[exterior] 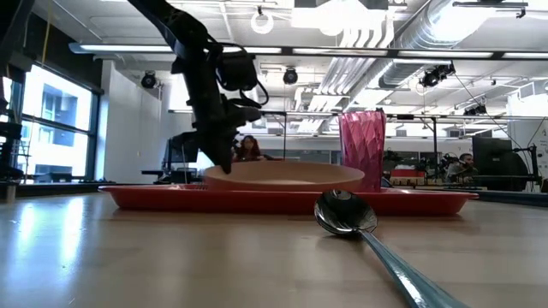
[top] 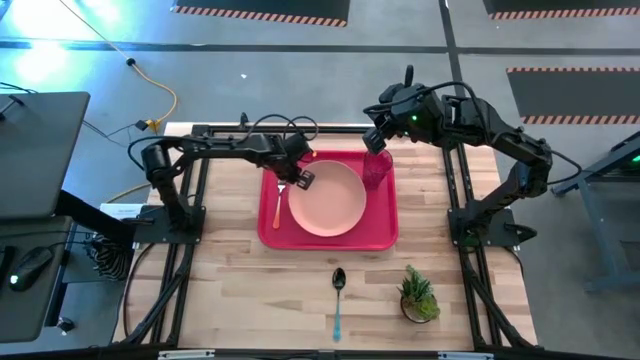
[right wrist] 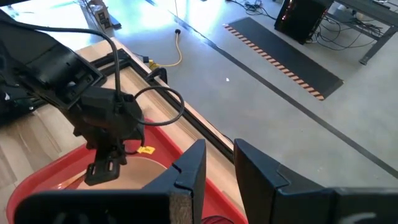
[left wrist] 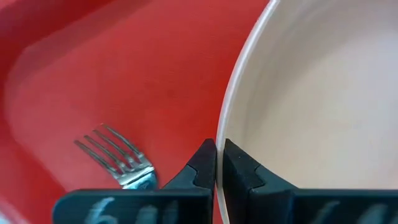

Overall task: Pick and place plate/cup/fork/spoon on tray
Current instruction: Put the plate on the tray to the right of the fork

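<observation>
A: Red tray (top: 383,232) sits centre frame in the high view, on the pale wood counter (top: 240,300). Peach-pink plate (top: 327,197) lies on it, filling most of the middle.

B: Fork (top: 278,204)?

A: On the tray too, along its left side, orange handle toward the bottom of the frame, tines up. Just beside the plate's left rim, not touching that I can see.

B: Left tool (top: 301,180)?

A: Down at the plate's upper-left rim. Left wrist view shows its fingers (left wrist: 200,164) pinched together with the plate's rim (left wrist: 227,118) running between them; clenched on the plate. Fork tines (left wrist: 116,154) show beside it on the tray floor.

B: Cup (top: 377,170)?

A: Upright in the tray's upper-right corner, translucent red-pink. Low view has it standing behind the plate, right of centre.

B: Right tool (top: 375,139)?

A: Just above the cup in the high view, at the counter's far edge. Fingers (right wrist: 189,167) spread apart, holding nothing.

B: Spoon (top: 338,292)?

A: Off the tray, lower centre, on bare counter, bowl toward the tray, blue handle toward the bottom edge. Small potted plant (top: 418,294) stands to its right.
</observation>
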